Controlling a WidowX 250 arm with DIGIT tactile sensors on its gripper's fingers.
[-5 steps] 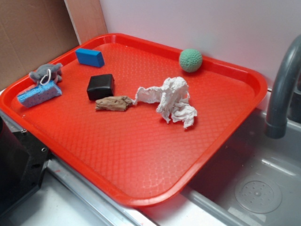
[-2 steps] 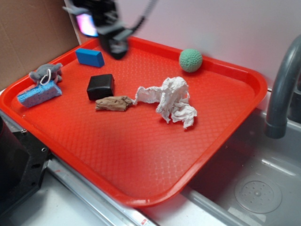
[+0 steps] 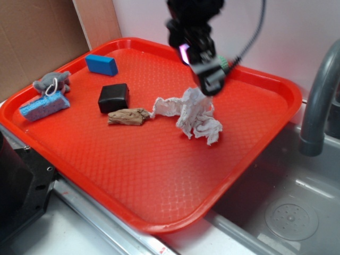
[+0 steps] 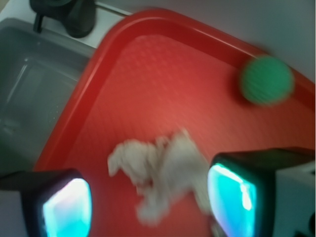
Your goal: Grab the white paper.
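white paper (image 4: 160, 173) on red tray (image 4: 143, 89), between spread pincer (image 4: 148, 200) fingers

This looks like a robot test bench dressed as a toy kitchen rather than a real one. A grey plastic sink basin (image 3: 287, 212) with a moulded drain fills the lower right of the exterior view, and a dark grey faucet (image 3: 319, 101) arches at the right edge. A red cafeteria tray (image 3: 159, 186) of small props sits across the counter, backed by a plain white wall (image 3: 276, 32) at the upper right and bare cardboard (image 3: 37, 37) at the upper left.
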